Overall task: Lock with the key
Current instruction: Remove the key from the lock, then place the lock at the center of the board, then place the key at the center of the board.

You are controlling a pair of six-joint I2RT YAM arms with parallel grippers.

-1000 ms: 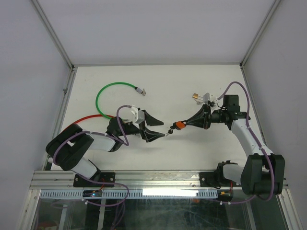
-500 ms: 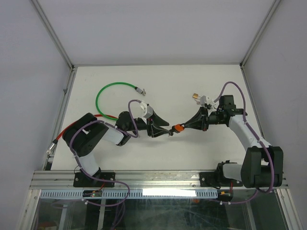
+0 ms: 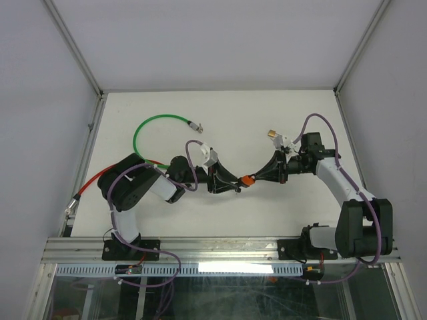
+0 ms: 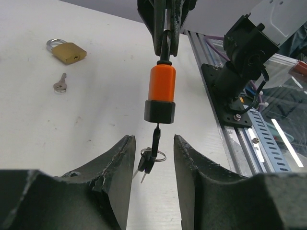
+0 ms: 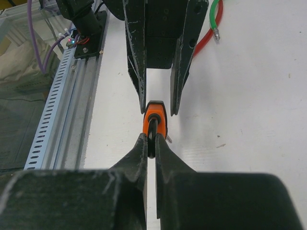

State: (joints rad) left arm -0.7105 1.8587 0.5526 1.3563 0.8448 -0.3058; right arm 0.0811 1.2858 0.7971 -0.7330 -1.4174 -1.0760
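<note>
the orange padlock [image 4: 161, 91] hangs in the air between the two arms, above the worktop [image 3: 267, 120], with its black base pointing at the left arm. a key [image 4: 155, 136] sits in that base, and a key ring [image 4: 159, 155] with more keys dangles off it. whether the shackle is already pushed home i cannot tell.

the step in hand looks like taking hold of the key to turn it. the next move would be to pinch the key's head squarely, then rotate the wrist about the key's own line while the other arm keeps the body from twisting along. the loose ring could get caught between the pads.

the left end effector [image 4: 153, 140] is released. its jaws stand partway apart, one on each side of the key, with a gap on both sides and nothing grasped. the right end effector [image 5: 150, 143] is clenched on the padlock's dark shackle, its fingers almost touching, and it carries the whole lock.

further out on the worktop lie a brass padlock [image 4: 69, 51] with a small key [image 4: 60, 85] just beside it. a green cable [image 3: 143, 127] and a red cable [image 3: 120, 167] lie on the left arm's side.
</note>
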